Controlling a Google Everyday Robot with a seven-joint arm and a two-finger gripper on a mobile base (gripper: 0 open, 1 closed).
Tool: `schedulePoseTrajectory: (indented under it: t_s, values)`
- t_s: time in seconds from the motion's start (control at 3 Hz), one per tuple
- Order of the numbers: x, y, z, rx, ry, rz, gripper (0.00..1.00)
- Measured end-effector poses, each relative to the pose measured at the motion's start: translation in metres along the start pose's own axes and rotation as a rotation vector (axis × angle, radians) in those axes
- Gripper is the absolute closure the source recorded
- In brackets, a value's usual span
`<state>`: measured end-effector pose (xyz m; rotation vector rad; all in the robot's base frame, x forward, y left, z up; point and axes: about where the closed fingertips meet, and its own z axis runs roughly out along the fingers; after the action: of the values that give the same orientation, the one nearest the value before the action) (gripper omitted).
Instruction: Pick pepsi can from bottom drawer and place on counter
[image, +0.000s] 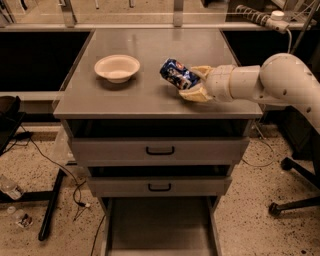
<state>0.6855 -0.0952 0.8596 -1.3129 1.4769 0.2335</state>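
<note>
At the right-centre of the frame, the pincer (194, 84) is letting go of the tilted pepsi can (177, 74) at the desk (150, 55) top. Placing seems underway; the present move is releasing.

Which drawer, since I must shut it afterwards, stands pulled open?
The bottom drawer, a bare tray near the floor. The top drawer and middle drawer, both black-handled, are shut. The gripper is releasing the pepsi can on the counter.
</note>
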Motion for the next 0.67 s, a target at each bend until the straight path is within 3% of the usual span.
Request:
schedulePoseTrajectory:
  t_s: [0.67]
  values:
    - [0.0000, 0.0000, 0.0001, 0.000, 0.000, 0.000, 0.11]
